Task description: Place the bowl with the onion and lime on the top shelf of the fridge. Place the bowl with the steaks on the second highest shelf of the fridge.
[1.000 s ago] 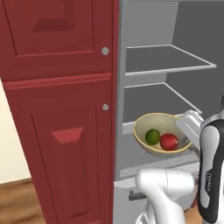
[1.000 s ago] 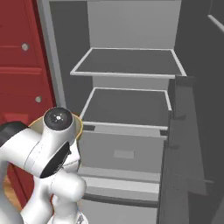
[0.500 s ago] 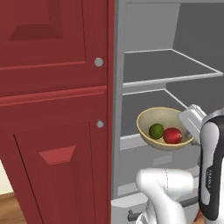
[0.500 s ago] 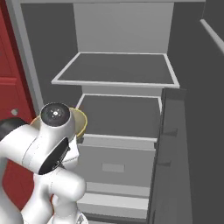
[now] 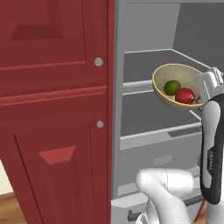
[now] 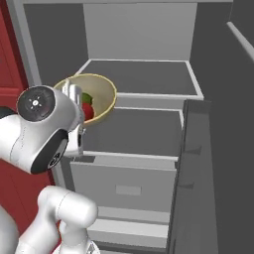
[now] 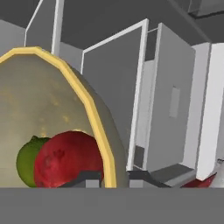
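Bowl (image 5: 169,75), pale yellow with a brighter rim, hangs in the air in front of the open fridge (image 5: 144,131), tilted toward the left base camera, level with the top shelf (image 5: 148,65) and in front of it, not resting on it. In the bowl lie the lime (image 5: 172,87) and the onion (image 5: 185,96), touching, the onion nearer the arm. The gripper (image 7: 114,177) pinches the bowl's near rim, one finger inside by the onion and one outside the wall. The fridge interior is pale grey with flat grey shelves edged in light metal; the second shelf (image 6: 144,131) lies bare just below, and under it a closed drawer front (image 6: 124,183) with a small rectangular recess. Left of the fridge stands a dark red cabinet (image 5: 52,109) with panelled doors and two round silver knobs (image 5: 99,62), and a strip of wood floor (image 5: 6,210) shows at its foot. The lettering FRANKA can be read on the arm. The right base view shows the wide grey door (image 6: 198,188) standing open on the right, edge-on and near the camera, which the left base view lacks; there the bowl is partly hidden behind the arm's round joint. The hand view shows the bowl's mottled inside from close up.
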